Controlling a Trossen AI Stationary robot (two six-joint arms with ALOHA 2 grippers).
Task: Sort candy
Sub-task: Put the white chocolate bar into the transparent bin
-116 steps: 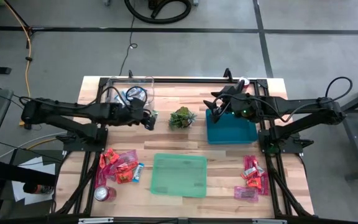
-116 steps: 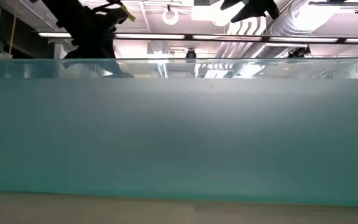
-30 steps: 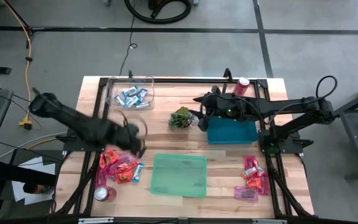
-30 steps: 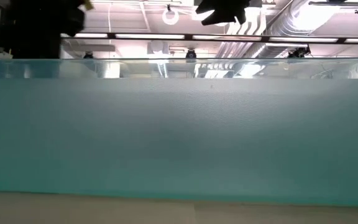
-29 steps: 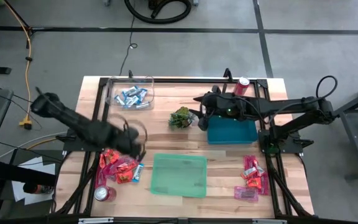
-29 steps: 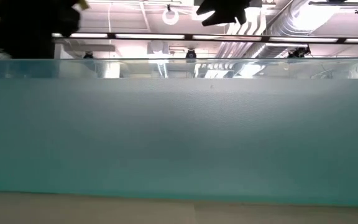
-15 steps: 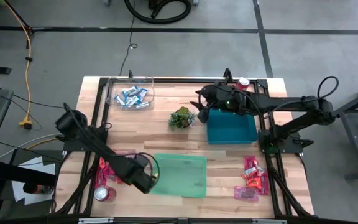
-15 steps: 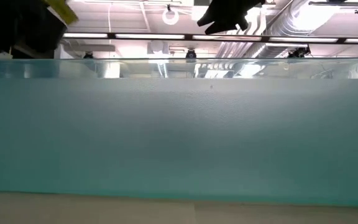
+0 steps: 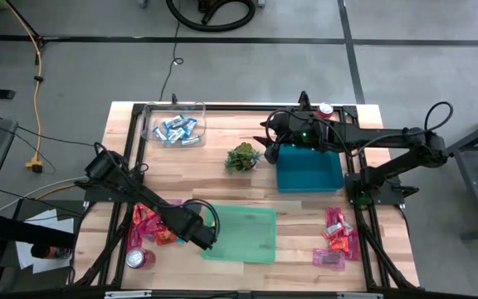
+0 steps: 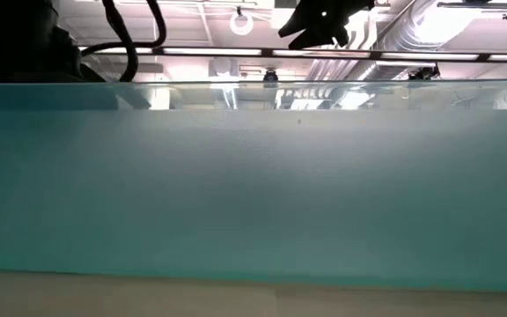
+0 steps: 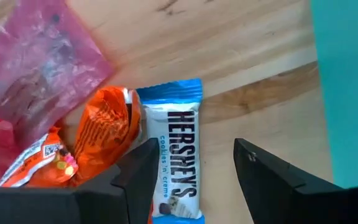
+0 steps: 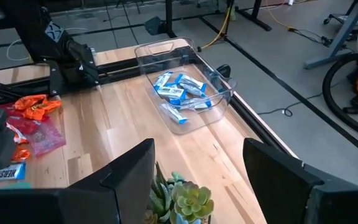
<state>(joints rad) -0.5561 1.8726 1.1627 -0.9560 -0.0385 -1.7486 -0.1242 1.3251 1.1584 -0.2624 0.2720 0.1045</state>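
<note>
While the right arm waits up by the teal bin point(image 9: 309, 173), the left gripper point(image 11: 191, 180) sits right over the candy pile.
Its fingers are spread wide around a blue-and-white Hershey's Cookies 'n' Creme bar point(image 11: 176, 155) lying flat on the wood, just beside an orange wrapper point(image 11: 101, 134) and pink ones point(image 11: 42, 68), near the green tray point(image 9: 243, 232). The right gripper point(image 9: 269, 145) is spread too, holding nothing, near the little succulent point(image 9: 242, 156).

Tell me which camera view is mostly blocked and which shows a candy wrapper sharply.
Low view: the green tray's wall fills most of it, leaving only a strip of ceiling and parts of both arms above. Left wrist view: the blue-and-white candy is sharp, its lettering readable.
</note>
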